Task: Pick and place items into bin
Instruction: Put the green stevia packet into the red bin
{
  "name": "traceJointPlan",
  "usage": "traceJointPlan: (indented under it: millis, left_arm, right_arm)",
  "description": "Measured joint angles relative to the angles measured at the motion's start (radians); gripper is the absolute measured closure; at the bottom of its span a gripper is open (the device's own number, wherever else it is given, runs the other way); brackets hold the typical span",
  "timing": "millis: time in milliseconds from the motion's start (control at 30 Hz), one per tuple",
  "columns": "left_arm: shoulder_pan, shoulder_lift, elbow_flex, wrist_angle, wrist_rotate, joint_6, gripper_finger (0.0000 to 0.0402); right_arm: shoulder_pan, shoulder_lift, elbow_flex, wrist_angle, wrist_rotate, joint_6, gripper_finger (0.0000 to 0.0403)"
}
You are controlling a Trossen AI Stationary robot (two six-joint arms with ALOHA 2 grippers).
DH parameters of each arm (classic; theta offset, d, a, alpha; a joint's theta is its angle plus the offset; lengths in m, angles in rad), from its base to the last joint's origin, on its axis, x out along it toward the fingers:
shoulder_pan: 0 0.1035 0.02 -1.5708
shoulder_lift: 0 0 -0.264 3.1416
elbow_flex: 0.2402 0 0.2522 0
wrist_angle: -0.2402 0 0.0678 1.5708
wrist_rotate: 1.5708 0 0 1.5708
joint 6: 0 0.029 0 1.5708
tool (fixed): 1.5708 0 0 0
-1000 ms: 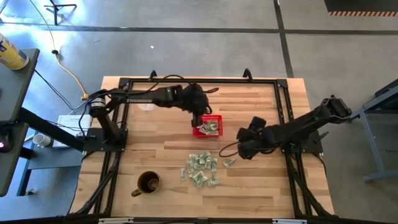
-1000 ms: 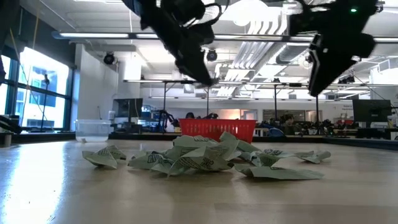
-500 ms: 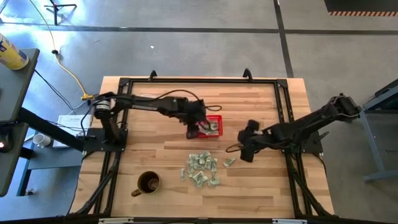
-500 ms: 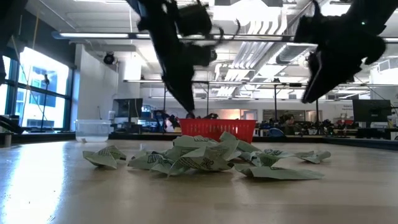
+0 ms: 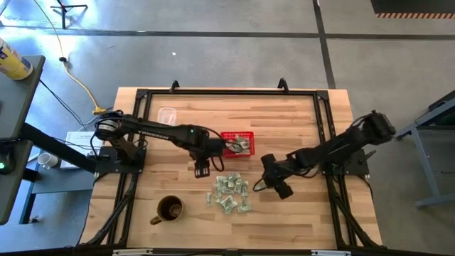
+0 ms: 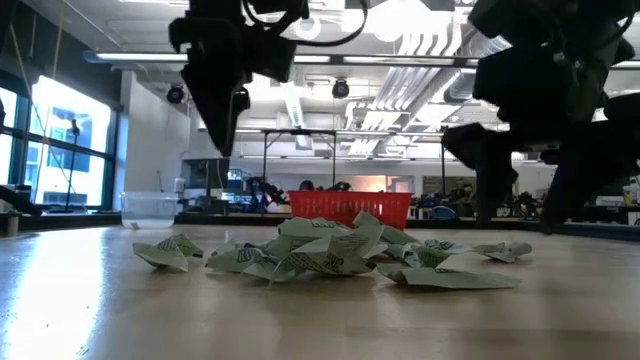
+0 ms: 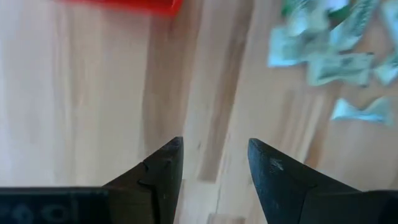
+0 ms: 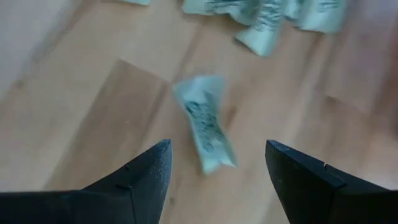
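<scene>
The red basket (image 5: 229,136) stands mid-table with a few pale green-and-white packets (image 5: 242,146) inside. A pile of packets (image 5: 231,193) lies on the wood nearer the front edge. My left gripper (image 5: 201,171) hangs open over bare wood to the near left of the basket, pointing down; its wrist view shows nothing between the fingers (image 7: 211,146). My right gripper (image 5: 270,183) is open and low, slanting down at a lone packet (image 8: 205,130) right of the pile. The packet lies flat on the wood between and ahead of the fingers, untouched.
A brown mug (image 5: 169,209) stands near the front left of the table. A clear plastic cup (image 5: 167,116) sits at the far left. Black frame rails (image 5: 227,92) run along the table's edges. Bare wood lies between the basket and the mug.
My left gripper has swung from above the basket toward the table's near left and now points straight down over bare wood. My right gripper has sunk toward the table and the lone packet, rolling and tipping downward. The packets have not moved.
</scene>
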State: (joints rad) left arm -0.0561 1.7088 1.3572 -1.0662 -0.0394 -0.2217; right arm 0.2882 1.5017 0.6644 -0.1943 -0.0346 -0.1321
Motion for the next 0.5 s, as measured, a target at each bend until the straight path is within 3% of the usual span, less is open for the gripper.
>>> traceJointPlan:
  millis: [133,300,400,500]
  left_arm:
    - [0.004,-0.028,-0.018,-0.018,-0.044,-0.020,0.0187]
    - [0.002,-0.088,-0.120,0.061,-0.051,-0.041,0.0187]
    - [0.003,-0.136,-0.197,0.110,-0.046,-0.084,0.0186]
    - [0.004,-0.172,-0.276,0.154,-0.024,-0.123,0.0186]
  right_arm:
    - [0.000,0.073,0.028,0.003,-0.046,0.068,0.0153]
    - [0.001,0.139,0.057,-0.006,-0.005,0.091,0.0172]
    - [-0.005,0.153,0.066,-0.007,0.031,0.121,0.0216]
    - [-0.021,0.155,0.072,-0.006,0.070,0.177,0.0285]
